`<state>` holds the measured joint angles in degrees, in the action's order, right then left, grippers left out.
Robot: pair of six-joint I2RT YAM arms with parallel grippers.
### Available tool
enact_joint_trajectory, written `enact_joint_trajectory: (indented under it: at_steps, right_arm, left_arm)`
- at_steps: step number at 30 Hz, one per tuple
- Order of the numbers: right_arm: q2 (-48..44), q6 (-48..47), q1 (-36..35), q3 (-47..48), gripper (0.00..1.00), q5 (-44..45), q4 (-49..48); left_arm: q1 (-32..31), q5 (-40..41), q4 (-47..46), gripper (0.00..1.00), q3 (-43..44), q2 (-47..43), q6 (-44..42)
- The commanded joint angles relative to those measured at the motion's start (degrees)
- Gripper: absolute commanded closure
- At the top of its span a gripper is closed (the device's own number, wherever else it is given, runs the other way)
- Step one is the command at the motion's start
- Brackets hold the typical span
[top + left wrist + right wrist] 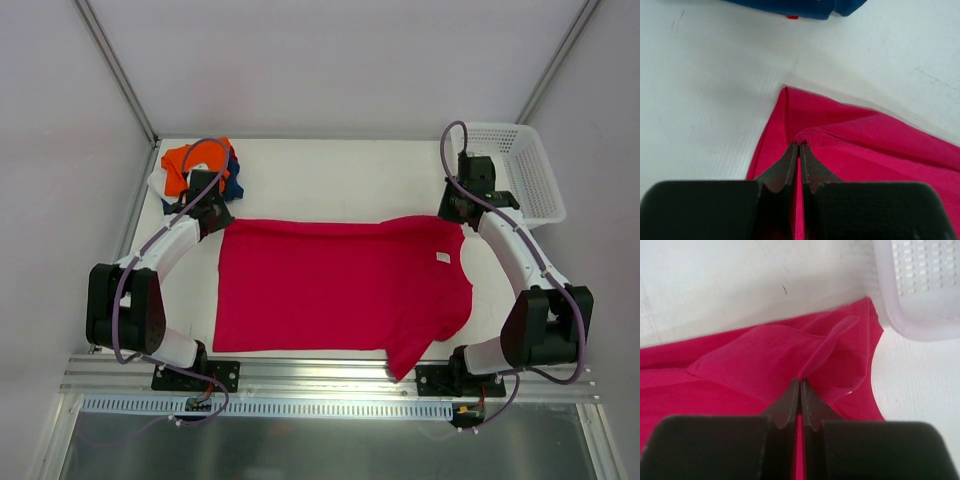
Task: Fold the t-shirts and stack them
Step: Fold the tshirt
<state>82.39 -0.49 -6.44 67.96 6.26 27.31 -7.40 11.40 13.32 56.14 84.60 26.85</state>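
Single red t-shirt (340, 285) is lying spread mid-table, unfolded, apparently the last left to fold.
Left gripper (799, 146) and right gripper (800, 382) are each clamping shut on its far edge; one folded pile (200, 170), showing orange, navy and white, is sitting at the table's (330, 170) far-left corner, one basket (510, 170) far-right.

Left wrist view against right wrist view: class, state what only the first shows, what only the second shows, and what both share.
Only the left wrist view: the edge of a navy-blue t-shirt at the top. Only the right wrist view: a corner of the white mesh basket. Both: the crimson-red t-shirt on the white table, with a claw shut on a pinched fold of it, the left claw or the right claw.
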Motion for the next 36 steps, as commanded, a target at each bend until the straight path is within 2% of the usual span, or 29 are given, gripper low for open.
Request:
enact_joint_trajectory:
  at_steps: [1,15,36]
  right_arm:
    - [-3.5,2.4,-0.3,-2.4,1.00,1.3,2.1]
    - [-13.1,3.9,-0.3,-10.3,1.00,4.1,4.0]
    - [-19.4,4.4,-0.4,-18.1,1.00,3.3,6.4]
  left_arm:
    - [0.4,1.5,1.7,1.00,-1.1,-3.1,1.4]
    - [0.4,1.3,3.6,1.00,-6.5,-8.8,3.1]
    - [0.4,-0.5,5.7,1.00,-12.1,-15.0,3.8]
